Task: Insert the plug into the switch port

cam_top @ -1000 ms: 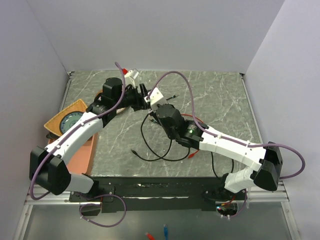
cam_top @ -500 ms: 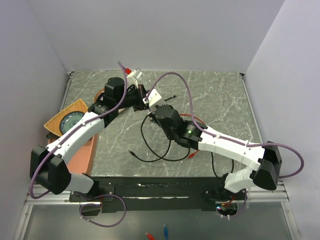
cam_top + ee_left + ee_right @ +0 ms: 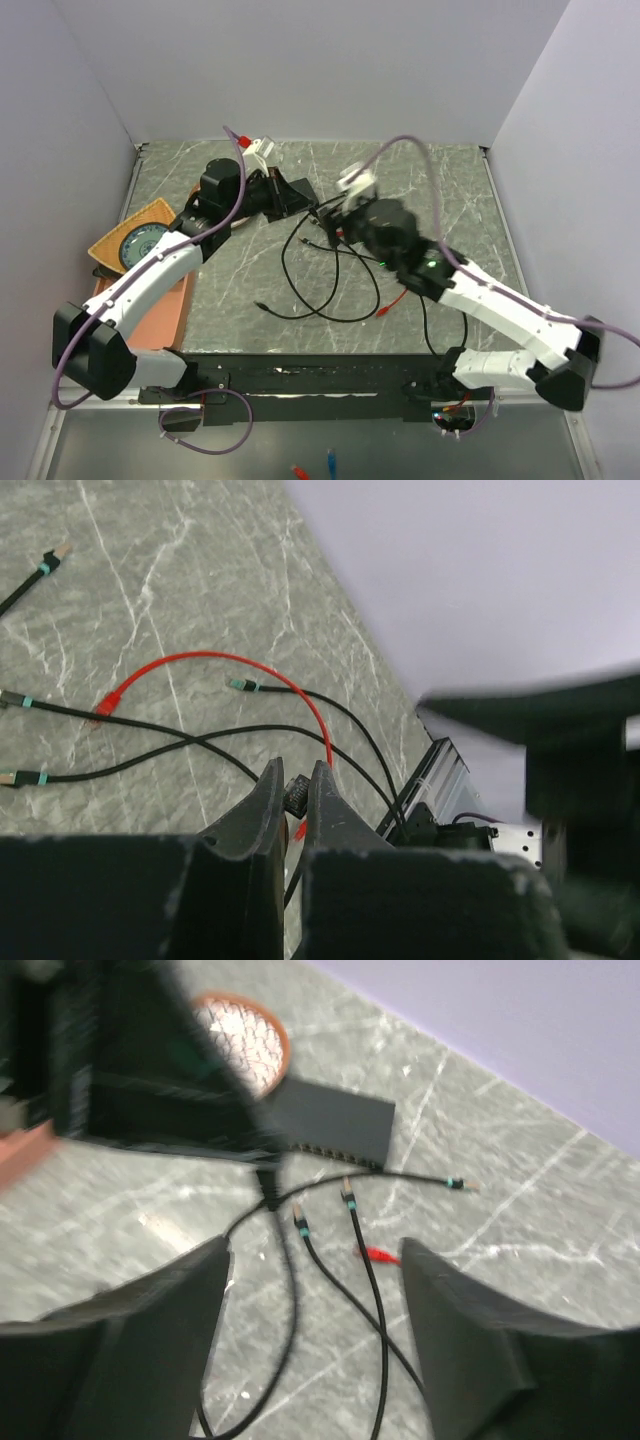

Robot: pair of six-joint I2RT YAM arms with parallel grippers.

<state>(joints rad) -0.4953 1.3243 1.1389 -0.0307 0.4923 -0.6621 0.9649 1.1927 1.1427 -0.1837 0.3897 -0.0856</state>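
The switch (image 3: 335, 1125) is a flat black box with its socket row facing me; in the top view the switch (image 3: 296, 186) lies partly under the left arm. My left gripper (image 3: 296, 780) is shut on a small black ribbed plug (image 3: 296, 796). From the right wrist, that plug (image 3: 268, 1182) hangs just in front of and left of the socket row, its black cable trailing down. My right gripper (image 3: 315, 1260) is open and empty, set back from the switch. Seen from above, the left gripper (image 3: 312, 208) and right gripper (image 3: 333, 220) stand close together.
A round patterned dish (image 3: 245, 1035) sits to the left of the switch. Loose black cables with teal-banded ends (image 3: 300, 1225) and a red cable (image 3: 200, 665) sprawl across the marble table (image 3: 440, 190). A brown board with a round plate (image 3: 130, 245) and a salmon tray (image 3: 165, 315) lie at the left edge.
My left gripper closed on the plug. The right gripper opened, let go and drew back to the right, away from the switch.
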